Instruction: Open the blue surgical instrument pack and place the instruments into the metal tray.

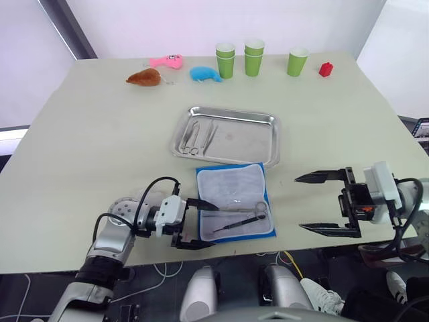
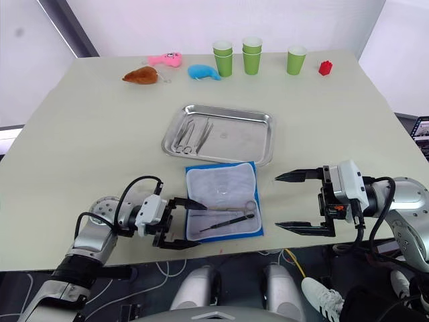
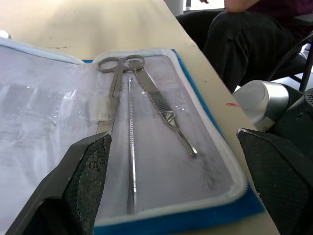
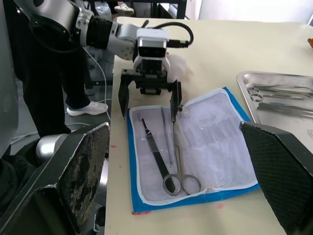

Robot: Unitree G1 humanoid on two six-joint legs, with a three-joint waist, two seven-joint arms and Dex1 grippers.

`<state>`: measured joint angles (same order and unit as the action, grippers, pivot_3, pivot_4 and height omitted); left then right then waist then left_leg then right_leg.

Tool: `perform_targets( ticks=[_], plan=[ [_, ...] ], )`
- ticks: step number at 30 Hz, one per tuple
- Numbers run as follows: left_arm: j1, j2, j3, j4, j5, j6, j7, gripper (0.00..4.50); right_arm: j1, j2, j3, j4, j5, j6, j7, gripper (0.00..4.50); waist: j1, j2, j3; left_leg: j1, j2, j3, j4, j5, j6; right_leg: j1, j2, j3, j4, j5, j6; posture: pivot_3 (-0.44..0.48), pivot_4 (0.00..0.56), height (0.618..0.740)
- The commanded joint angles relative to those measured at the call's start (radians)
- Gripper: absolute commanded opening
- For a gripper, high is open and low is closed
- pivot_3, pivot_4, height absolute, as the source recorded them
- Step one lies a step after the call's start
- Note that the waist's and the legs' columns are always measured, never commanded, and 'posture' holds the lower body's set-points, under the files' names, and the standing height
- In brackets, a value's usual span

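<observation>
Left pincer (image 1: 200,223) gapes empty over the blue surgical instrument pack (image 1: 234,201) (lying open); right pincer (image 1: 315,203) gapes beside; metal tray (image 1: 265,144) holds instruments (image 1: 199,136).

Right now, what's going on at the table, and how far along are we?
The blue surgical instrument pack lies open in front of the metal tray. A few instruments are already in the tray; scissors, a probe and a scalpel handle remain on the lining. The left end effector is open at the pack's near-left edge, one finger over the lining. The right end effector is open, beside the pack, holding nothing.
</observation>
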<state>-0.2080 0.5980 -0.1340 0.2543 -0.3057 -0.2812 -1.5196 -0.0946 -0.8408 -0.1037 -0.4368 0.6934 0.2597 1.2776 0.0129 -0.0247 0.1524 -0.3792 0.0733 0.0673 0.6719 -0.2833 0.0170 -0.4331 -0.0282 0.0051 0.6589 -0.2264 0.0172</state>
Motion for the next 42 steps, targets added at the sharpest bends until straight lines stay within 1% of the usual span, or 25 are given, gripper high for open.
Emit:
perform_targets(
  ticks=[1, 7, 13, 17, 19, 24, 27, 31, 34, 38, 42],
  plan=[
    [-0.014, -0.031, -0.027, 0.047, 0.031, -0.011, 0.032, 4.38, -0.007, -0.001, -0.021, -0.032, 0.011, -0.005, -0.002, 4.50, 0.001, 0.001, -0.001, 0.000, 0.000, 0.000, 0.000, 0.000, 0.000, 0.000, 0.000, 0.000, 0.000, 0.000, 0.000, 0.000, 0.150, 0.739],
    [-0.019, -0.041, -0.039, 0.084, 0.058, -0.016, 0.053, 4.38, 0.002, 0.012, -0.003, -0.035, -0.006, -0.016, -0.007, 4.50, 0.002, 0.005, -0.003, 0.000, -0.002, -0.002, 0.002, 0.000, 0.000, 0.002, 0.003, 0.006, 0.000, 0.000, 0.001, 0.000, 0.150, 0.739],
    [-0.018, -0.047, -0.006, 0.029, -0.057, 0.067, 0.002, 4.38, 0.015, 0.016, 0.002, -0.031, -0.022, -0.026, -0.003, 4.50, 0.002, 0.007, -0.004, 0.000, -0.003, -0.002, 0.003, 0.000, 0.000, 0.003, 0.004, 0.010, 0.001, -0.001, 0.000, 0.000, 0.150, 0.739],
    [-0.032, -0.045, 0.008, 0.028, -0.078, 0.097, -0.001, 4.38, 0.017, 0.025, 0.009, -0.030, -0.034, -0.032, -0.005, 4.50, 0.001, 0.007, -0.004, 0.000, -0.003, -0.002, 0.004, 0.000, 0.000, 0.002, 0.005, 0.011, 0.001, -0.001, 0.002, 0.000, 0.150, 0.739],
    [-0.035, -0.048, 0.010, 0.029, -0.069, 0.103, 0.009, 4.38, 0.019, 0.028, 0.015, -0.029, -0.046, -0.039, -0.003, 4.50, 0.001, 0.007, -0.004, 0.000, -0.002, -0.003, 0.004, 0.000, 0.000, 0.002, 0.006, 0.011, 0.001, -0.001, 0.001, 0.000, 0.150, 0.739],
    [-0.035, -0.045, -0.009, 0.059, 0.007, 0.057, 0.046, 4.38, 0.023, 0.030, 0.019, -0.025, -0.057, -0.046, 0.002, 4.50, 0.001, 0.007, -0.004, 0.000, -0.002, -0.003, 0.004, 0.000, 0.000, 0.002, 0.010, 0.015, 0.001, 0.000, 0.001, 0.000, 0.150, 0.739],
    [-0.024, -0.030, -0.035, 0.075, 0.048, 0.031, 0.035, 4.38, 0.020, 0.030, 0.019, -0.026, -0.057, -0.046, 0.003, 4.50, 0.001, 0.007, -0.004, 0.000, -0.002, -0.003, 0.004, 0.000, 0.000, 0.002, 0.010, 0.016, 0.001, 0.000, 0.000, 0.000, 0.150, 0.739],
    [-0.022, -0.027, -0.052, 0.104, 0.079, 0.019, 0.053, 4.38, 0.014, 0.031, 0.018, -0.029, -0.052, -0.041, 0.001, 4.50, 0.001, 0.007, -0.004, 0.000, -0.002, -0.003, 0.004, 0.000, 0.000, 0.003, 0.010, 0.016, 0.001, -0.001, -0.001, 0.000, 0.150, 0.739],
    [-0.015, -0.032, -0.060, 0.116, 0.082, 0.017, 0.058, 4.38, 0.016, 0.036, 0.021, -0.034, -0.048, -0.032, -0.010, 4.50, 0.001, 0.008, -0.005, 0.000, -0.002, -0.003, 0.004, 0.000, 0.000, 0.003, 0.011, 0.017, 0.001, -0.001, -0.001, 0.000, 0.150, 0.739],
    [-0.016, -0.036, -0.064, 0.129, 0.086, 0.017, 0.072, 4.38, 0.009, 0.043, 0.041, -0.021, -0.106, -0.045, -0.046, 4.50, 0.001, 0.011, -0.007, 0.001, -0.002, -0.003, 0.004, 0.000, 0.000, 0.003, 0.011, 0.017, 0.002, -0.002, 0.000, 0.000, 0.150, 0.739],
    [-0.021, -0.037, -0.064, 0.143, 0.082, 0.019, 0.076, 4.38, -0.033, 0.055, 0.107, 0.002, -0.163, -0.016, -0.080, 4.50, 0.000, 0.014, -0.009, 0.001, -0.002, -0.003, 0.004, 0.000, 0.000, 0.003, 0.011, 0.018, 0.002, -0.003, 0.002, 0.000, 0.150, 0.739]
  ],
)
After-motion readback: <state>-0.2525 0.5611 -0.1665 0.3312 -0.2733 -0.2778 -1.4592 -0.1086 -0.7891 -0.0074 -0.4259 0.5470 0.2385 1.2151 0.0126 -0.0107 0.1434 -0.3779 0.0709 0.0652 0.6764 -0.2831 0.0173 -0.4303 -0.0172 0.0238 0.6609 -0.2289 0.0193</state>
